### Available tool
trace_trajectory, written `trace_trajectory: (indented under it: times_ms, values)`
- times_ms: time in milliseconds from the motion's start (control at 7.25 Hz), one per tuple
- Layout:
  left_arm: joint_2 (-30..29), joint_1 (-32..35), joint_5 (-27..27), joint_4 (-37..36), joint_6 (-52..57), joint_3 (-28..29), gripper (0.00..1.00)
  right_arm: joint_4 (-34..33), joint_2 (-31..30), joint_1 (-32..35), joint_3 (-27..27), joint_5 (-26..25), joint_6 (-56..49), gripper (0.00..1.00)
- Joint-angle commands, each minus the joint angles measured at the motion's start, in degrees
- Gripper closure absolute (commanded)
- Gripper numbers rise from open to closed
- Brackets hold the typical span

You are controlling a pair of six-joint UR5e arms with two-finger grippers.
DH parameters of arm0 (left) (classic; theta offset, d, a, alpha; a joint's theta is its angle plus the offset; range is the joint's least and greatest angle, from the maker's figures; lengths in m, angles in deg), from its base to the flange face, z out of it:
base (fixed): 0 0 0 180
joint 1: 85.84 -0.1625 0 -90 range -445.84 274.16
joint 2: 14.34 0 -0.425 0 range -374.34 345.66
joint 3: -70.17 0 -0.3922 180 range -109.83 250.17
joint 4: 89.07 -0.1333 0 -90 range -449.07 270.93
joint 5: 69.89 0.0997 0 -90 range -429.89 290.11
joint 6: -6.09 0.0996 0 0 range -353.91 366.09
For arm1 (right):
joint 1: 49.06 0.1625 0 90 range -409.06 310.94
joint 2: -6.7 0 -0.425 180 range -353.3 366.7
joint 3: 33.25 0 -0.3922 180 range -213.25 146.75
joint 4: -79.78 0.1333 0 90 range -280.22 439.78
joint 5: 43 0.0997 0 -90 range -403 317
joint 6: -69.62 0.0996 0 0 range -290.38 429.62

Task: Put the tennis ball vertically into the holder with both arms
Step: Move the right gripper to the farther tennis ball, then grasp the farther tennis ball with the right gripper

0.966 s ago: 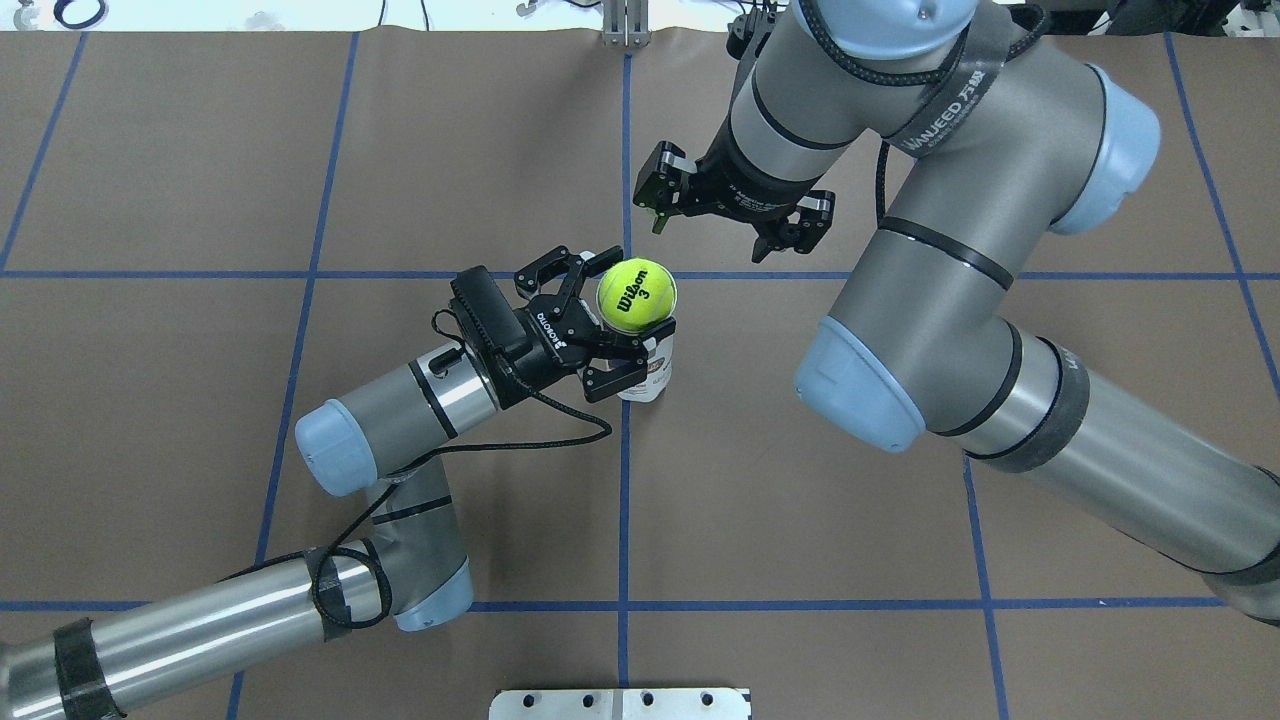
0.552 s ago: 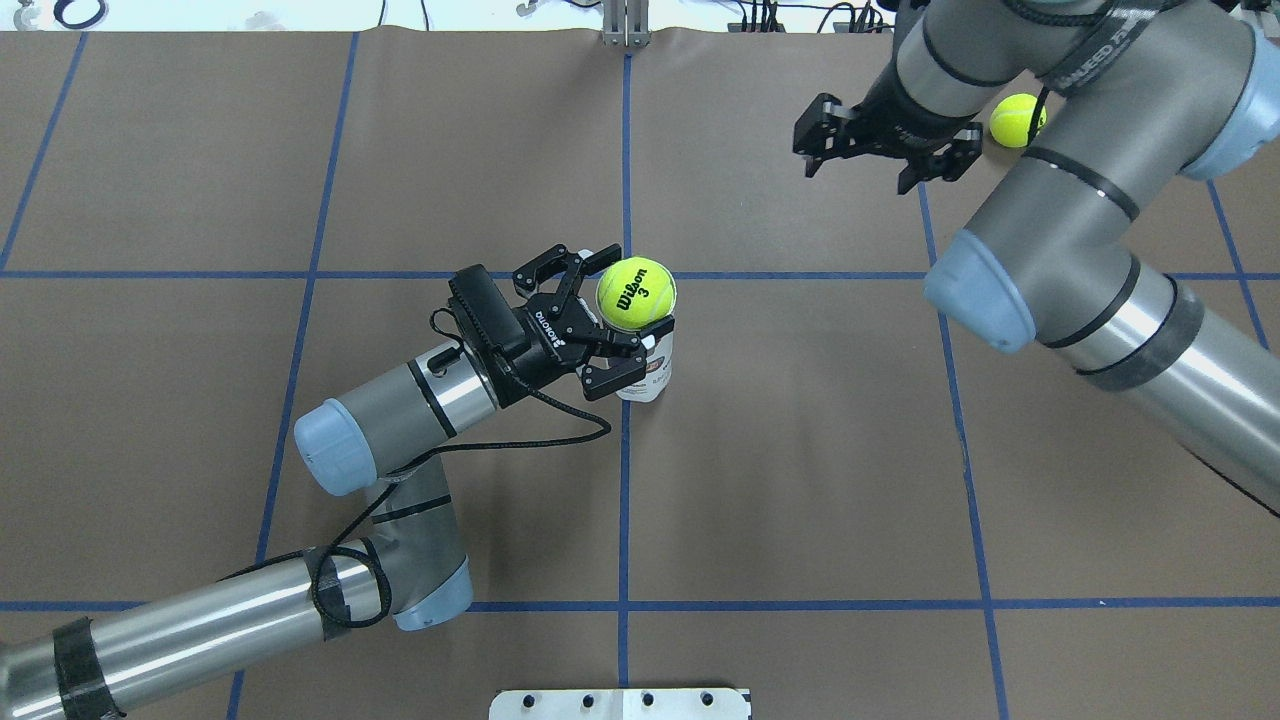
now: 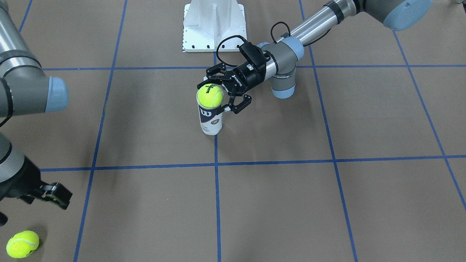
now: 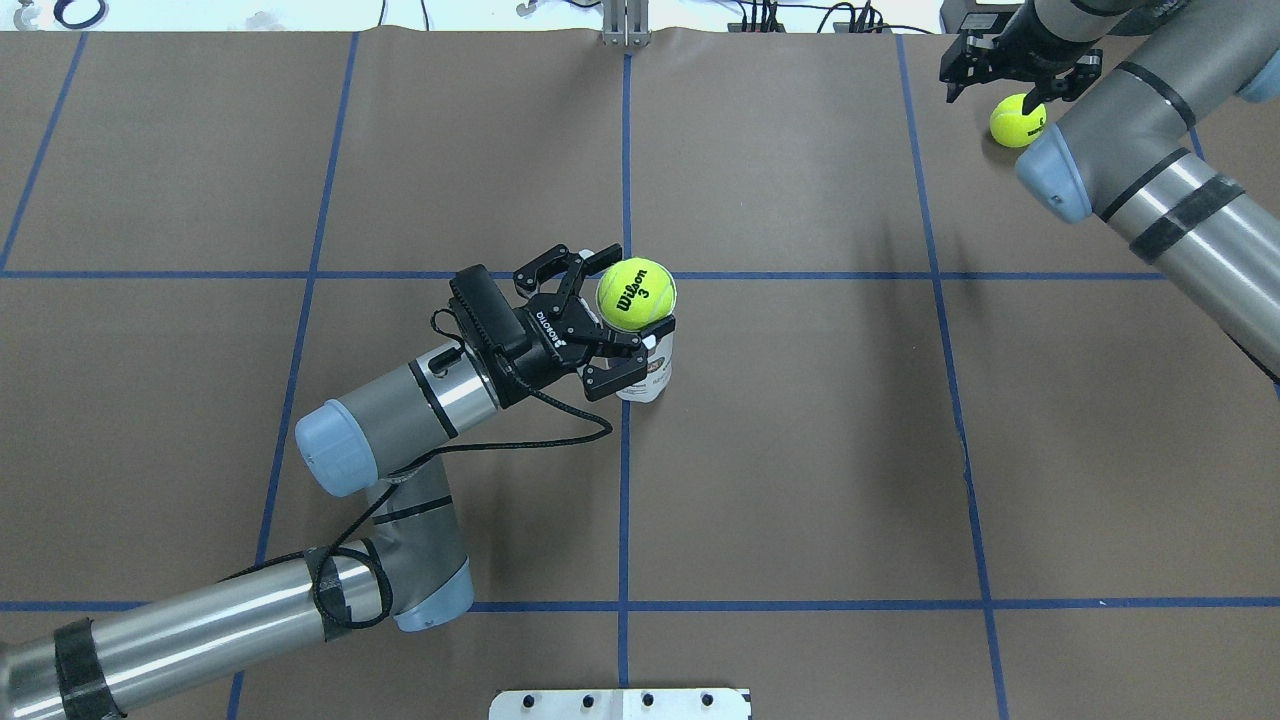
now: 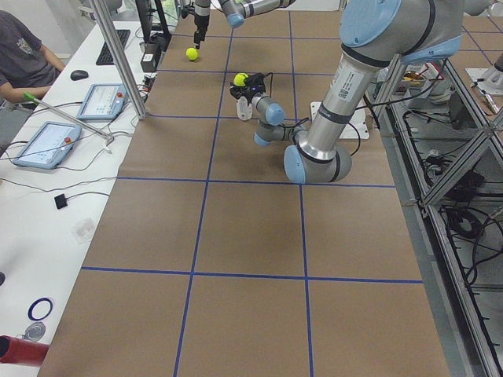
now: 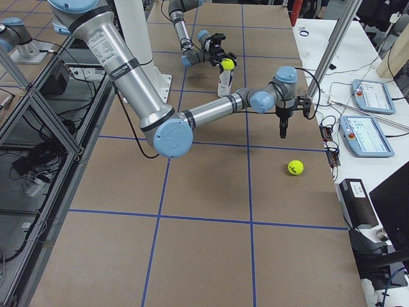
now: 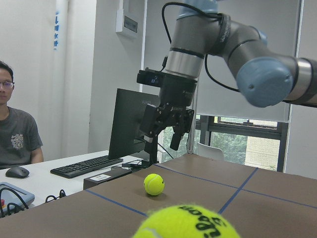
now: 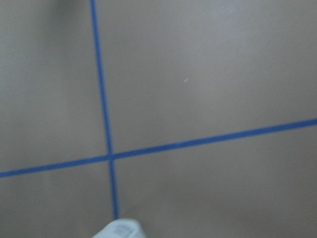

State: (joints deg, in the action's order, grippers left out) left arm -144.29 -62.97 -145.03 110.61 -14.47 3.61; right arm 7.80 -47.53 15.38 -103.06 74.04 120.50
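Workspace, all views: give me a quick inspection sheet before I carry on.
Surface: brown table with blue tape grid.
Job's things: holder upright at centre; Wilson tennis ball resting on its mouth; second tennis ball loose at the far right corner.
Clutter: nothing seen on the table.
Grippers: left gripper around the holder's top; right gripper open above the second ball.
Cables: black cable looped off the left wrist.
Surroundings: seated person, tablets, keyboard on the side bench.
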Motion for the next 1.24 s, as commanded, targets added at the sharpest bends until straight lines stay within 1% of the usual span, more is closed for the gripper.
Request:
trace_trajectory:
  times_ms: [0,138,276,414,552,690,828,966,1103]
  values:
    - [0.1,0.0,0.0,0.0,0.0,-0.1,0.01,10.0,3.4,1.0,14.7,-7.6,-2.6,0.07]
    - [0.1,0.0,0.3,0.1,0.0,-0.1,0.01,14.1,4.3,0.9,18.8,-8.8,-2.0,0.06]
    - [0.1,0.0,0.4,0.1,0.0,-0.1,0.01,14.5,5.3,0.5,19.3,-10.0,1.7,0.04]
    - [0.2,0.0,0.4,0.1,0.0,-0.1,0.01,16.2,5.0,-0.3,19.9,-10.1,3.1,0.04]
    - [0.2,0.0,0.4,0.2,0.0,-0.1,0.01,20.2,4.9,-1.1,22.8,-10.7,3.2,0.04]
    - [0.2,0.0,0.4,0.4,0.0,-0.1,0.01,21.3,4.9,-2.2,24.4,-11.6,3.2,0.04]
    - [0.2,0.0,0.4,0.4,0.0,-0.1,0.01,21.4,4.7,-2.6,24.9,-13.8,3.2,0.04]
    - [0.2,0.0,0.4,0.4,0.0,-0.1,0.01,21.4,4.9,-3.0,25.7,-15.1,3.2,0.05]
    - [0.1,0.0,0.4,0.4,0.0,-0.1,0.01,21.4,5.0,-3.1,25.8,-15.2,3.2,0.09]
